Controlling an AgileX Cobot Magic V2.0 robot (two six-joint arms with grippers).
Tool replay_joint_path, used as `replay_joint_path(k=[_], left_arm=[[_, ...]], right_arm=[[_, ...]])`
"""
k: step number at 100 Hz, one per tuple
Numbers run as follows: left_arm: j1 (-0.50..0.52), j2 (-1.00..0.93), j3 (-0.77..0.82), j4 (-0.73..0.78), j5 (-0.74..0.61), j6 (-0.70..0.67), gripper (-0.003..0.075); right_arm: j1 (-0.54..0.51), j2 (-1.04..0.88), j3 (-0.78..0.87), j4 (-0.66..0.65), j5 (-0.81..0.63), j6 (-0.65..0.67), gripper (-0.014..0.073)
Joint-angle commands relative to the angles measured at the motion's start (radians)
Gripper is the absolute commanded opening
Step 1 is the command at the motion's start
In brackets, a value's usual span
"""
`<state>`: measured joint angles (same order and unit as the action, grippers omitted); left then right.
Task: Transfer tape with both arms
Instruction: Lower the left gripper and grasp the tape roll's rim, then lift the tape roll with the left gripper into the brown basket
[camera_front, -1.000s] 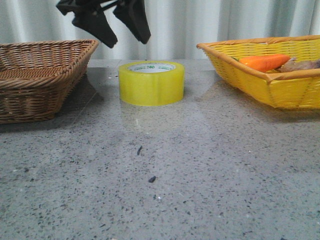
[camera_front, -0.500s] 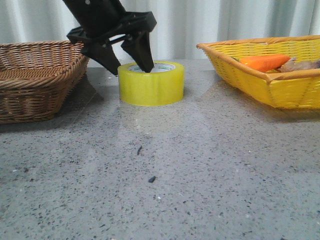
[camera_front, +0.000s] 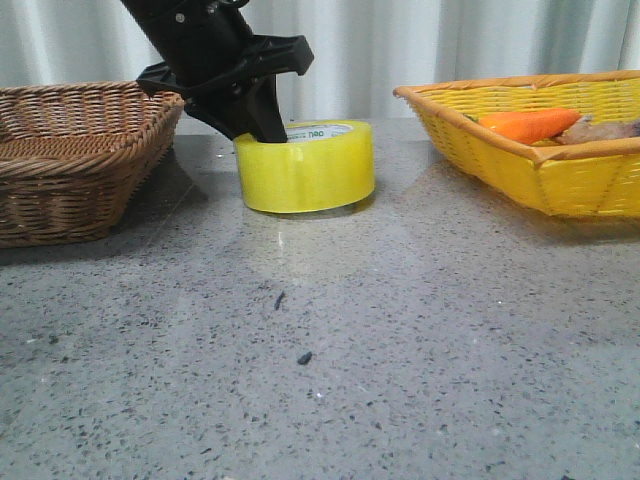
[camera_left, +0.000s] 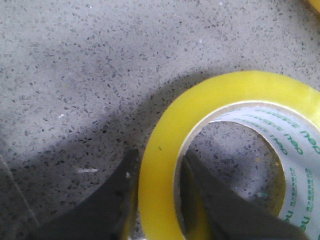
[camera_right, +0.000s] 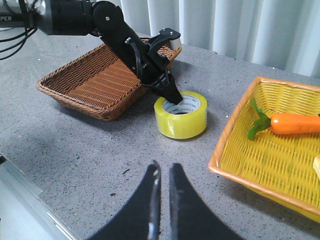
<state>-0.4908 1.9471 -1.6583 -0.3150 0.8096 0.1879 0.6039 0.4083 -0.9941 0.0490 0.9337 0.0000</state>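
Observation:
The tape (camera_front: 305, 170), a wide yellow roll with a white core and green lettering, lies slightly tilted on the grey table between two baskets. My left gripper (camera_front: 262, 135) reaches down onto its left rim. In the left wrist view one finger (camera_left: 117, 200) is outside the yellow wall (camera_left: 162, 145) and the other is inside the core, so the gripper (camera_left: 160, 156) is shut on the wall. The right wrist view shows the tape (camera_right: 181, 116) with the left gripper (camera_right: 172, 97) on it. My right gripper (camera_right: 164, 169) is shut and empty, above the table well short of the tape.
A brown wicker basket (camera_front: 80, 150) stands left of the tape. A yellow basket (camera_front: 540, 170) at the right holds an orange carrot (camera_front: 530, 124). The right wrist view shows the table's near edge (camera_right: 20, 180).
My left gripper came down from above the tape, straddled its left wall and closed on it. The roll tipped up slightly at the right.

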Motion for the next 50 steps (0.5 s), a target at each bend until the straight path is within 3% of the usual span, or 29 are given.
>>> replay_joint_path(k=[1, 16, 29, 50], left_arm=[[-0.004, -0.081, -0.068, -0.072, -0.039, -0.013, -0.002], [-0.002, -0.161, -0.165, -0.058, -0.042, -0.011, -0.002], [0.018, -0.254, -0.224, 0.044, -0.037, -0.011, -0.002], [0.169, -0.385, -0.226, 0.128, 0.055, -0.057, -0.002]], right_arm=[[0.0, 0.011, -0.019, -0.005, -0.08, 0.005, -0.0042], [0.0, 0.011, -0.019, -0.009, -0.099, 0.005, -0.0042], [0.0, 0.011, -0.019, -0.013, -0.114, 0.005, -0.0042], [0.0, 0.011, -0.019, -0.013, -0.119, 0.0, -0.0042]])
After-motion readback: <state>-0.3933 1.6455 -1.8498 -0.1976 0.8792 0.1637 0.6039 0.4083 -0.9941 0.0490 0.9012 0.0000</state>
